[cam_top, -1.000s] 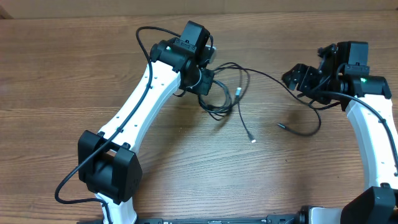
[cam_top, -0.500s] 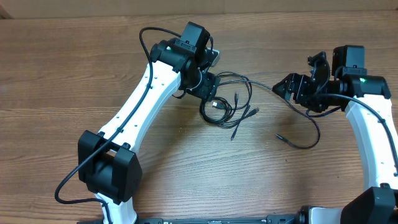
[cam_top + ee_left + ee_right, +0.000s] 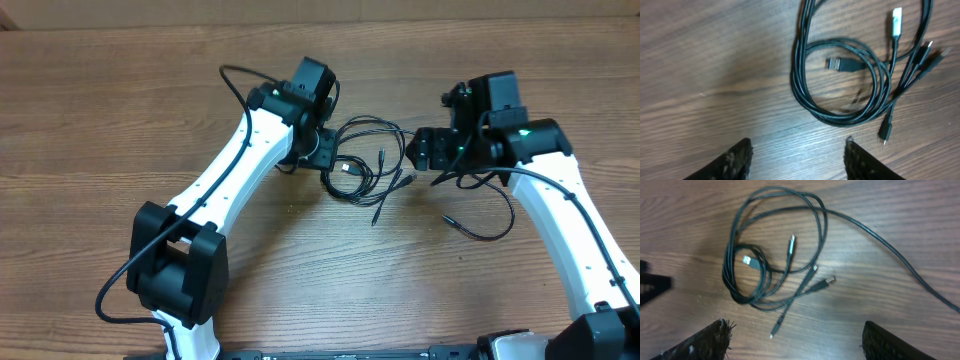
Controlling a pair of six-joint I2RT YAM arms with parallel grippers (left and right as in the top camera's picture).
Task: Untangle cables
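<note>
The cables (image 3: 365,170) lie as a loose black coil on the wooden table, between the two grippers. One long strand runs right, under the right arm, and curls back to a plug end (image 3: 449,218). My left gripper (image 3: 324,152) is at the coil's left edge. In the left wrist view it (image 3: 797,152) is open over bare wood, with the coil (image 3: 796,80) and a USB plug (image 3: 840,65) just ahead. My right gripper (image 3: 430,150) hovers at the coil's right edge. In the right wrist view it (image 3: 797,332) is open and empty above the cables (image 3: 729,277).
The wooden table (image 3: 100,150) carries both arms. The left arm's base (image 3: 178,275) stands at the front left, with its own thick black wire (image 3: 110,300) looping beside it. The right arm (image 3: 570,220) stretches along the right side.
My left gripper opened and let go of the cables, which dropped into a tighter coil on the table. The right arm swung left towards the coil, still open.
</note>
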